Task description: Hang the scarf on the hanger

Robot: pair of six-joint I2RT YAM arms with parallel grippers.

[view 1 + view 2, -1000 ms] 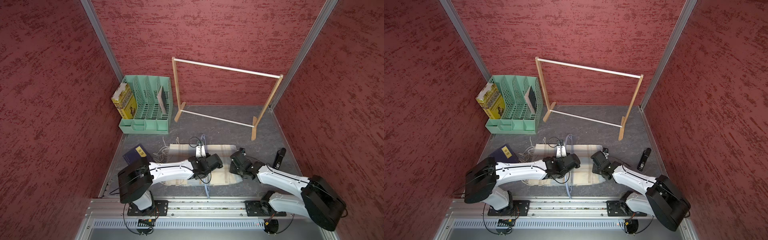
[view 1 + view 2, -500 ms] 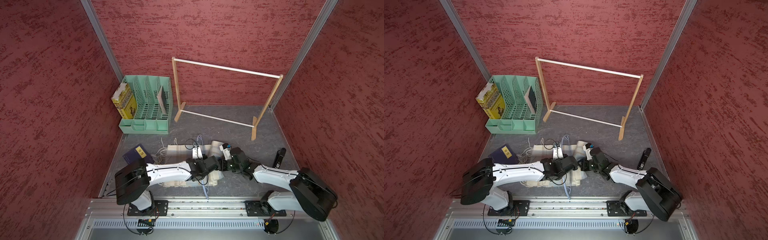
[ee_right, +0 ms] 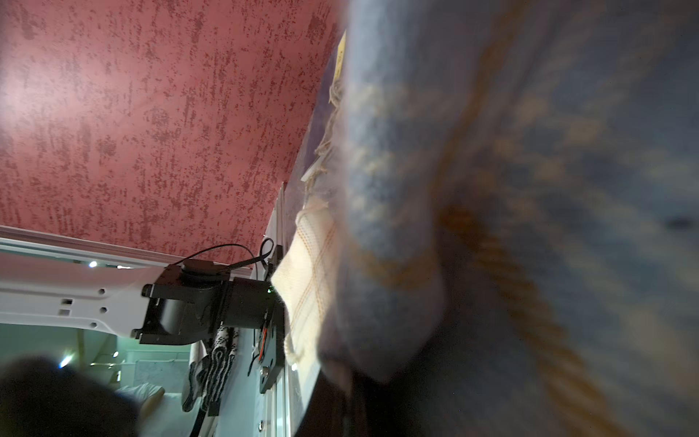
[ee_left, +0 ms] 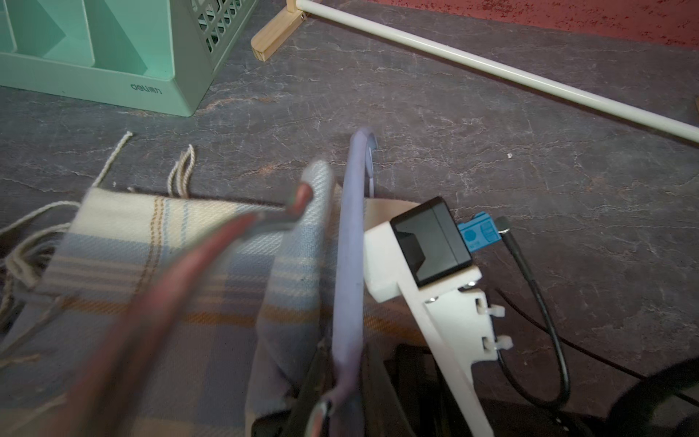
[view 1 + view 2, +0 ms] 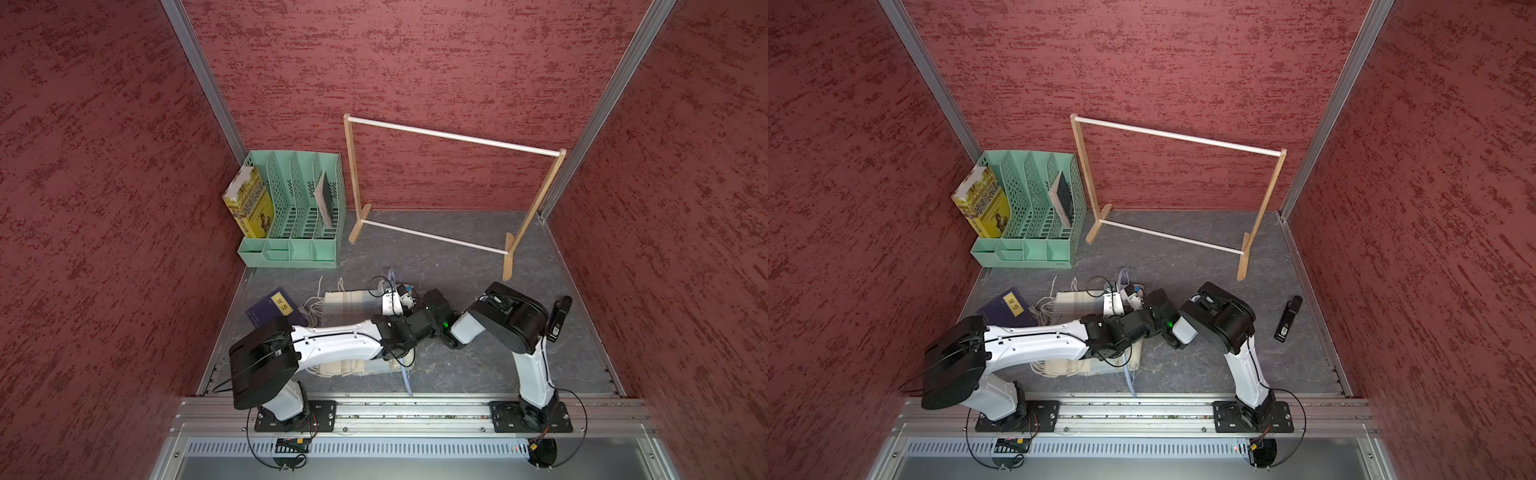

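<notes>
The plaid cream and light-blue scarf [image 5: 347, 301] [image 5: 1077, 301] lies on the grey floor with its fringe to the left; another part of it shows near the front [image 5: 353, 368]. The light-blue hanger [image 5: 407, 376] [image 5: 1128, 374] [image 4: 350, 265] stands on edge across the cloth. My left gripper [image 5: 405, 332] [image 4: 336, 401] is shut on the hanger's near part. My right gripper [image 5: 409, 309] [image 3: 340, 378] is shut on a bunched fold of the scarf [image 3: 491, 151], right beside the hanger. In both top views the arms cover the middle of the scarf.
A wooden rack with a white rod [image 5: 453, 137] stands at the back. A green file organizer [image 5: 297, 216] with books is back left, a dark blue book [image 5: 270, 309] lies beside the fringe, and a black device [image 5: 557, 318] lies at the right. A metal rail [image 5: 395, 409] runs along the front.
My right arm swung left, dragging the scarf's right end off the floor and up to the hanger. The left gripper stayed on the hanger with little movement.
</notes>
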